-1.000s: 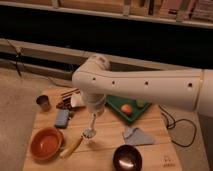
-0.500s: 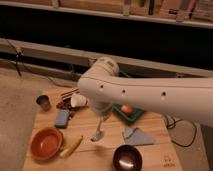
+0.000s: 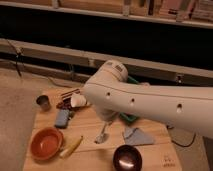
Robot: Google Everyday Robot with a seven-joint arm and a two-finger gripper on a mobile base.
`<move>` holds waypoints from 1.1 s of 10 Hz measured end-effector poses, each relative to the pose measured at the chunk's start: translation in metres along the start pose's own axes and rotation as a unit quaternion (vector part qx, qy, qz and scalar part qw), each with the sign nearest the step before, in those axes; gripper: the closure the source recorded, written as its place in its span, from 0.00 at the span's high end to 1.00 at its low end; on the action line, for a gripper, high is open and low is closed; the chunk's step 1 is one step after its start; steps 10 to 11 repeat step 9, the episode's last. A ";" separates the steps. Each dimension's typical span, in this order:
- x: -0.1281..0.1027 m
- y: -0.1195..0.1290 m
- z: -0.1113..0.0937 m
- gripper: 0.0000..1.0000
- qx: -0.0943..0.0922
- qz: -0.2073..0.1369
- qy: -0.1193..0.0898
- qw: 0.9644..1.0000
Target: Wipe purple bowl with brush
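Observation:
The purple bowl (image 3: 127,157) is small, dark and glossy, and stands upright at the front edge of the wooden table (image 3: 90,155). My gripper (image 3: 102,134) hangs under the big white arm (image 3: 150,102) over the middle of the table, to the upper left of the bowl and apart from it. A slim pale thing with a darker lower end (image 3: 99,140) points down from the gripper towards the tabletop. It may be the brush, but I cannot tell. The arm hides most of the gripper.
An orange bowl (image 3: 46,142) stands at the front left, with a yellow curved stick (image 3: 71,146) beside it. A metal cup (image 3: 43,102), a blue sponge (image 3: 62,118) and a white cup (image 3: 77,101) stand at the back left. A grey-blue cloth (image 3: 138,135) lies right of the gripper. A green tray (image 3: 131,118) is partly hidden by the arm.
The arm and gripper have moved a little to the right and up over the table, nearer to the purple bowl. The objects on the table have not moved.

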 end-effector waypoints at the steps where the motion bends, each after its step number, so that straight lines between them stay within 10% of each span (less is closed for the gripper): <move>1: -0.005 0.002 -0.002 0.00 0.001 -0.001 0.001 1.000; 11: -0.017 0.048 -0.020 0.00 0.012 0.037 0.007 0.999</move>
